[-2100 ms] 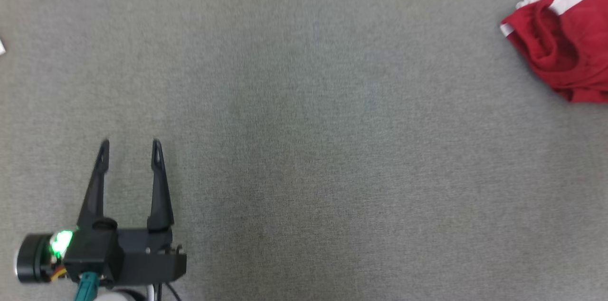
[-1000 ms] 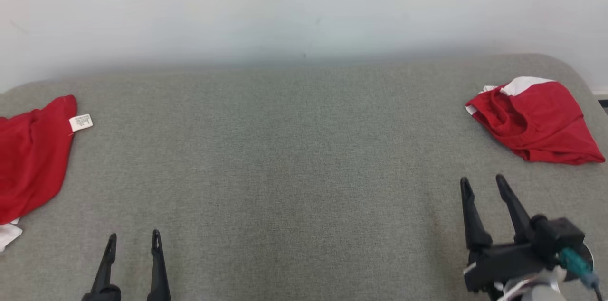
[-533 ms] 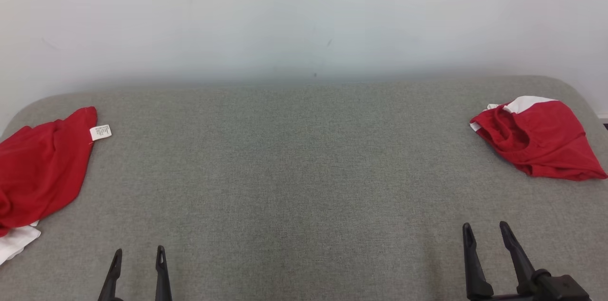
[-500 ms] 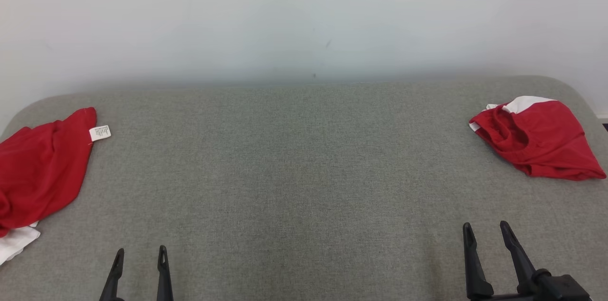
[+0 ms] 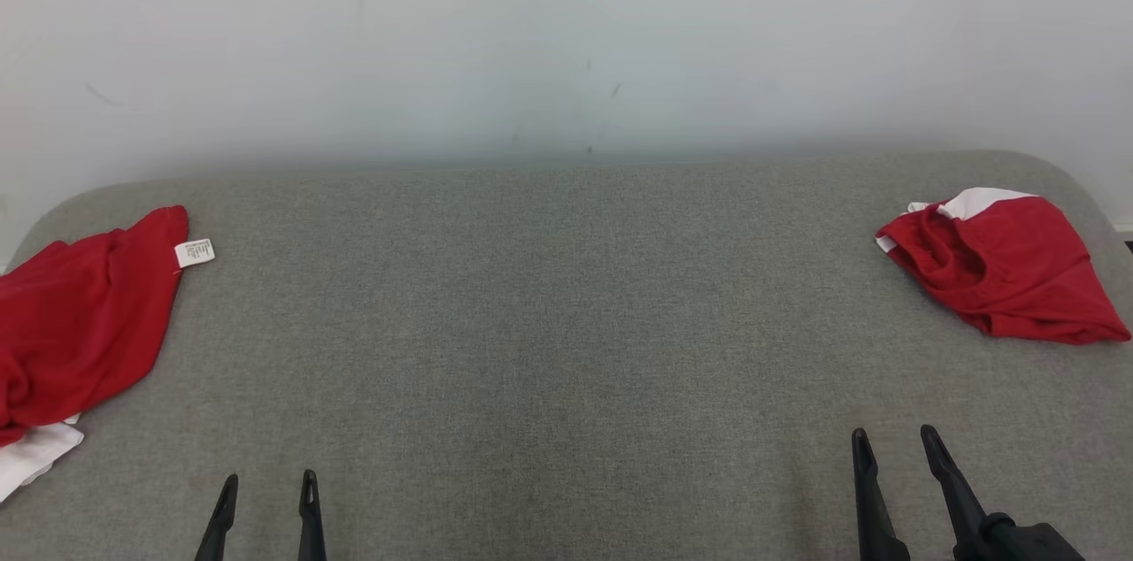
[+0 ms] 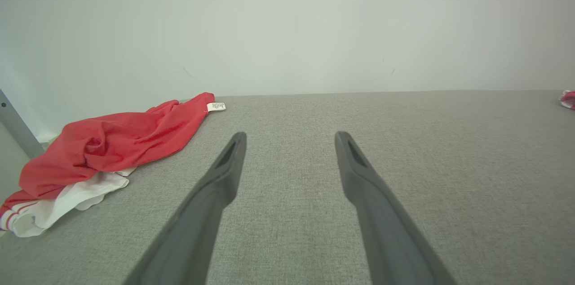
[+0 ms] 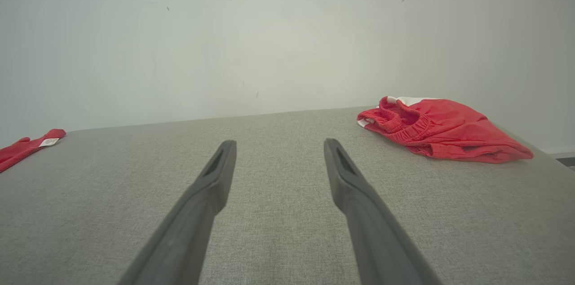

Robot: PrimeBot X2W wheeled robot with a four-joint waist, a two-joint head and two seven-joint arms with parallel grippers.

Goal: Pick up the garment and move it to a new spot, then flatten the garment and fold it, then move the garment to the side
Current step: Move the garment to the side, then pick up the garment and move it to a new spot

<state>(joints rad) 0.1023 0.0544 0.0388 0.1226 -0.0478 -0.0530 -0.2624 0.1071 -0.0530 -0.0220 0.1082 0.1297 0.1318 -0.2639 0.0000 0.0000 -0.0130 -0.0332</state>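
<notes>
Two red and white garments lie on the grey table [image 5: 566, 322]. One garment [image 5: 84, 322] is crumpled at the far left edge, with a white label by its top corner; the left wrist view has it too [image 6: 112, 141]. The other garment [image 5: 1005, 269] is bunched at the far right, its elastic waistband showing [image 7: 442, 130]. My left gripper [image 5: 268, 481] is open near the front edge at lower left, apart from both. At lower right my right gripper [image 5: 892, 435] is open and holds nothing, a short way in front of the right garment.
A plain white wall [image 5: 566, 30] rises behind the table's far edge. The table's corners are rounded. A grey post [image 6: 15, 125] stands by the left edge in the left wrist view.
The head camera has tilted up from the tabletop, so the wall and both garments have come into sight. Both grippers now sit lower in the picture and stay open.
</notes>
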